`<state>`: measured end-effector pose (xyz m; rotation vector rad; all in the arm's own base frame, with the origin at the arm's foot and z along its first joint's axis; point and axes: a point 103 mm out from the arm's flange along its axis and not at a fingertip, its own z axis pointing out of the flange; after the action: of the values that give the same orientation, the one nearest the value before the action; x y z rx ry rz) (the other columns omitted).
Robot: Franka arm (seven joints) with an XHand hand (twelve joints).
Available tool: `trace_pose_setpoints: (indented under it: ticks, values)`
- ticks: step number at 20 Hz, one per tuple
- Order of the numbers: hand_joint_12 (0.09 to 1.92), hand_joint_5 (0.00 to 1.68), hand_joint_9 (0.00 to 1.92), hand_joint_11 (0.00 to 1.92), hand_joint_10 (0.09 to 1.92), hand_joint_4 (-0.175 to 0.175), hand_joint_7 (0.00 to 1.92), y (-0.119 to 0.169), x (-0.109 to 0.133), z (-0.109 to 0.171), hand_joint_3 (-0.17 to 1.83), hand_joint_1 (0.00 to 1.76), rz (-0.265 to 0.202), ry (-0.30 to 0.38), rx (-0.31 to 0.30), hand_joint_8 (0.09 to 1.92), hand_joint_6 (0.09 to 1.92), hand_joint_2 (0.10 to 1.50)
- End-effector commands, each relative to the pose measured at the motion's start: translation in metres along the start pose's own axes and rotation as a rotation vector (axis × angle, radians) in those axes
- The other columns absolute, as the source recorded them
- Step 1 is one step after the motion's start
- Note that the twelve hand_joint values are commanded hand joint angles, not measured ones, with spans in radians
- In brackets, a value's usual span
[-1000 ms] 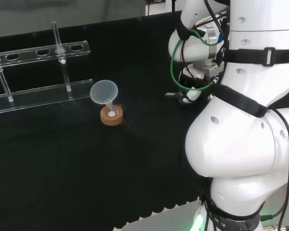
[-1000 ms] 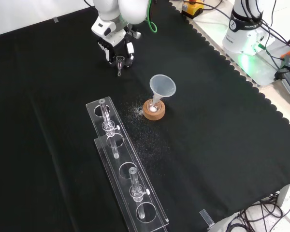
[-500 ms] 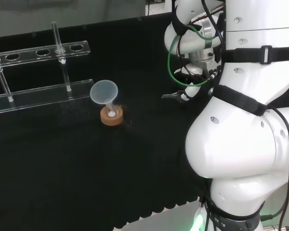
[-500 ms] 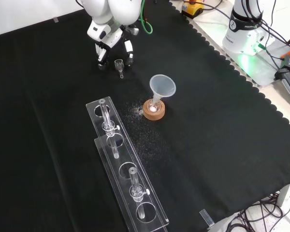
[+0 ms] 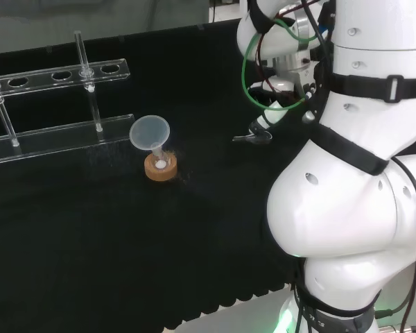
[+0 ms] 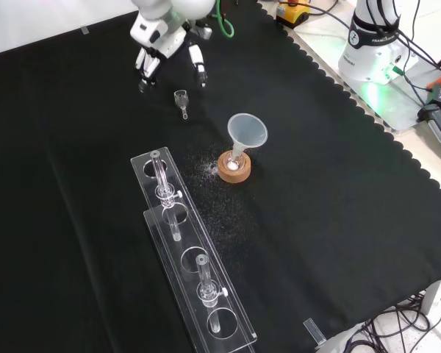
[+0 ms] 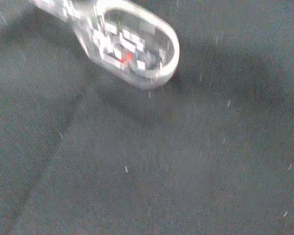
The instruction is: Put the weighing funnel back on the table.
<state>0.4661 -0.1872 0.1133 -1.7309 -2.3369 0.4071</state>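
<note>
In the front view's upper left, the hand (image 6: 164,44) hangs above the worktop (image 6: 338,191), its fingers (image 6: 199,70) released, spread and pointing down, holding nothing. The weighing funnel (image 6: 181,101) lies on the worktop just below them, untouched, up-left of the funnel (image 6: 247,132).

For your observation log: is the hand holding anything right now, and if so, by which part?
Nothing is held. The hand is open, and the weighing funnel lies on the cloth, apart from it.
</note>
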Motion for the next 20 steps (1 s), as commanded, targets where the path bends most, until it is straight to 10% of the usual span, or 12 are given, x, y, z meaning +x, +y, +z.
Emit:
trace_pose_setpoints:
  ticks: [1, 20]
  values:
    - [1.43, 0.27, 0.65, 0.31, 0.09, -0.151, 0.21, -0.036, 0.040, -0.057, 0.08, 0.41, 0.007, -0.031, -0.080, 0.83, 0.14, 0.61]
    - [1.46, 0.21, 0.57, 0.28, 0.09, -0.152, 0.00, 0.005, 0.129, -0.110, 0.04, 0.39, -0.097, -0.066, -0.141, 0.77, 0.09, 0.63]
